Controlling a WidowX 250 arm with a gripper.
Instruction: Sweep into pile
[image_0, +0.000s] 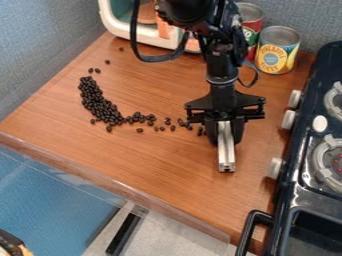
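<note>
The brown wooden counter (153, 160) spreads across the middle, with a clear strip (100, 177) along its front edge. A dark toy stove (294, 195) stands along its right side, its black handle (246, 230) toward the bottom. The black robot arm (217, 55) comes in from the top edge and hangs down over the right half of the counter. Up at the back, partly behind the arm, is a cream box (113, 22) with a teal inside and orange parts.

The black beans (100, 107) lie on the left part of the counter in a curved band: thick as it runs down and toward the right, then thinning into a loose trail that reaches the left side of the gripper (226, 137). Its fingers stand a little way apart, one on each side of a metal bar (226, 150), and grip it. The bar points down toward the counter's front.

Two cans stand at the back, right of the arm: a yellow and blue can (278, 50) in front, and a red and green can (250, 27) just behind and left of it. Pale knobs (288, 120) line the stove's left side. Smallest are the few stray beans (107, 62) above the band.
</note>
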